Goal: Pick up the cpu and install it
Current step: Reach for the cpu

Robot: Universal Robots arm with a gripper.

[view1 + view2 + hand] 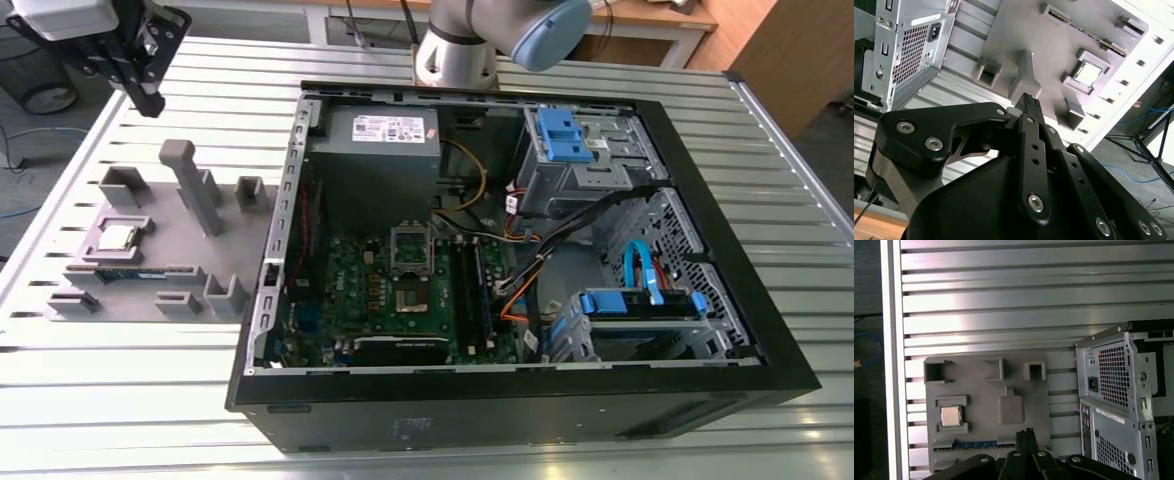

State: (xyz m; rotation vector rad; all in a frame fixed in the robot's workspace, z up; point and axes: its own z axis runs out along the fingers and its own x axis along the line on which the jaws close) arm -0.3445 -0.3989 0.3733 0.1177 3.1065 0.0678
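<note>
Fingers (144, 98) pressed together and empty, hanging clear of the grey holder tray (147, 255), cpu (118, 237) sitting in its square pocket at about six o'clock from them in the exterior view.

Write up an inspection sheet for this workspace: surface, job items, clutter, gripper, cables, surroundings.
Surface: slatted metal table carrying a grey fixture tray and an open computer case.
Job's things: the cpu lies flat in its tray pocket, untouched. The motherboard is exposed inside the case.
Clutter: a memory stick sits in the tray beside the cpu.
Gripper: the gripper is shut and holds nothing. It is raised near the tray, apart from the cpu.
Cables: an orange cable and a blue cable run inside the case.
Surroundings: a wooden desk stands behind the table.
</note>
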